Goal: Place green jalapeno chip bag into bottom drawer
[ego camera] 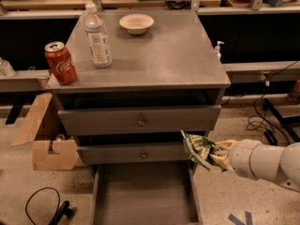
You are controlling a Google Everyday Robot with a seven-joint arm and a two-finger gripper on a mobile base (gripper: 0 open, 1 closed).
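Bag [198, 150] hangs in the claw [216, 156], in the air just off the counter's front right corner, level with the lower knob drawer [136, 153].

You have the counter [159, 55] filling the middle. Under its front edge sit two shut knob drawers, and lowest of all the drawer [140, 191] stands pulled out with its grey floor showing. The arm [267, 163] reaches in from the right. On top, the bottle [97, 36] and can [60, 63] stand near the left edge and the bowl [136, 23] near the back edge, all well apart from your work.

The claw is closed on the bag's right end, so most of the foil sticks out leftward, near the drawer's right wall and higher than it. Judge the bag light, soft and slick: it will crumple rather than resist, and it could slip or snag on that wall. A pinch at the end seam looks a fair hold. You would want it carried left over the floor and lowered before release.
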